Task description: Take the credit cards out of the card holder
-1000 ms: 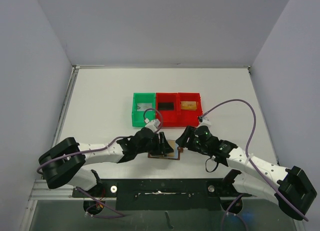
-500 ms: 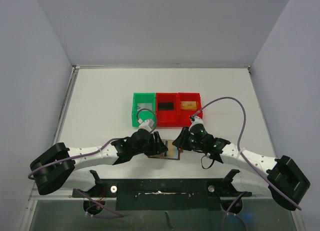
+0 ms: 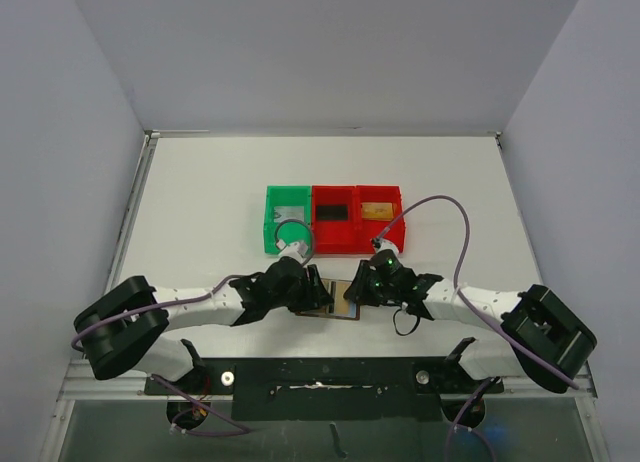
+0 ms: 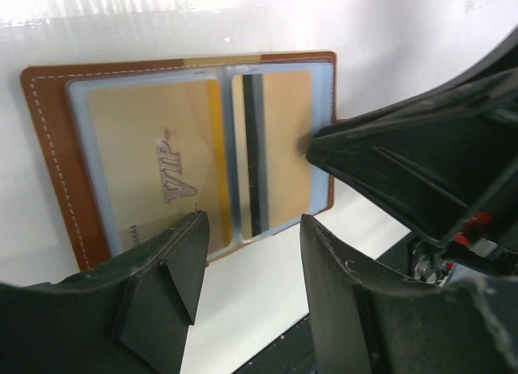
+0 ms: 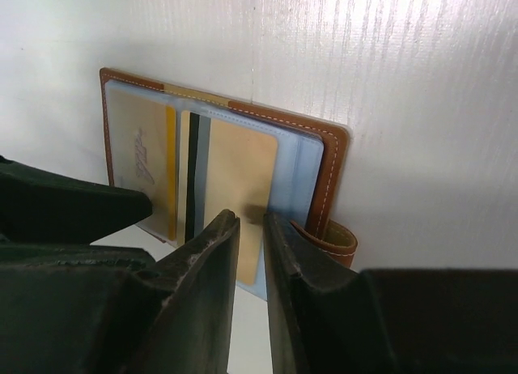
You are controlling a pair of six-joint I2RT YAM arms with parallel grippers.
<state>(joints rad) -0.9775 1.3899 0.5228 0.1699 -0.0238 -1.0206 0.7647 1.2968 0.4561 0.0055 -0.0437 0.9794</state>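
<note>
At the white table's (image 3: 200, 202) 6 o'clock edge we see the brown leather folding card holder (image 3: 337, 301) open, both gold plastic credit cards (image 4: 154, 155) inside. Left gripper (image 4: 252, 220) at its 9 o'clock is part open and empty. The right gripper (image 5: 251, 220) at 3 o'clock is narrow, and we can't tell if it's pinching.

Right gripper (image 5: 251, 222) is moving left onto the card holder (image 5: 332, 159), fingers (image 5: 217, 248) narrowing to a slit over the striped gold card (image 5: 239, 180).
</note>
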